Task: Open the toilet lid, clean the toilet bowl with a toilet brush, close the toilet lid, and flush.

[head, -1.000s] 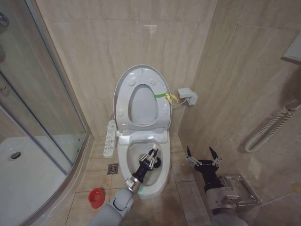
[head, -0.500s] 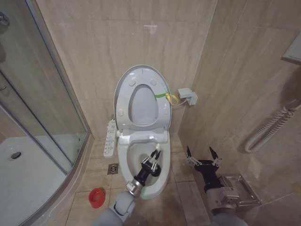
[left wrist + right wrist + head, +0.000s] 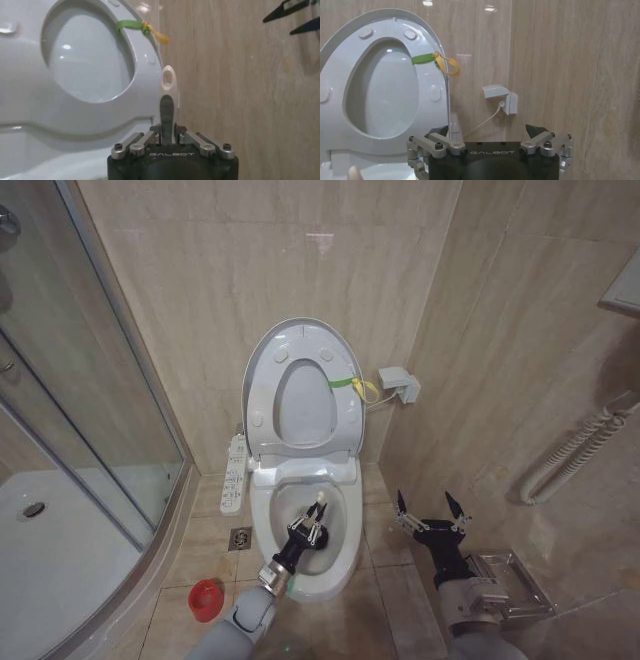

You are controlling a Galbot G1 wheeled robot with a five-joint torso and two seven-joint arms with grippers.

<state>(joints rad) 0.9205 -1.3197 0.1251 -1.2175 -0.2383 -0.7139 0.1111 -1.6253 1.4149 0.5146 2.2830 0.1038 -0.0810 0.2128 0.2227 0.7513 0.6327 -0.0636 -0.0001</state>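
Your left end effector [image 3: 312, 526] sits low inside the toilet bowl [image 3: 345, 530], its fingers pinched together on the toilet brush [image 3: 319, 507]. From the left wrist camera you can see the slim white handle [image 3: 168, 80] standing up out of the closed fingers, its hanging loop at the top. The bristle head is hidden below the end effector, so you cannot tell whether it touches the ceramic.

Compared with half a second ago, your left arm has drawn back and slid toward the robot's left, so the brush has travelled from the right-hand side of the basin toward its centre. A second ago it was in a third spot again, which reads as a scrubbing sweep across the bowl. You are likely in the middle of the cleaning step.

Behind the bowl, the toilet lid [image 3: 258, 370] stands raised against the wall, with the ring seat [image 3: 347, 415] folded up against it and a green-yellow band [image 3: 342, 381] at its right edge. It has not moved.

Your right end effector [image 3: 429, 512] waits parked to the right of the toilet above the floor, fingers spread wide and holding nothing, unchanged.

On the floor to the left of the toilet stands the small red cup holder [image 3: 205, 599], empty of its brush. Closing the lid and flushing are not yet done
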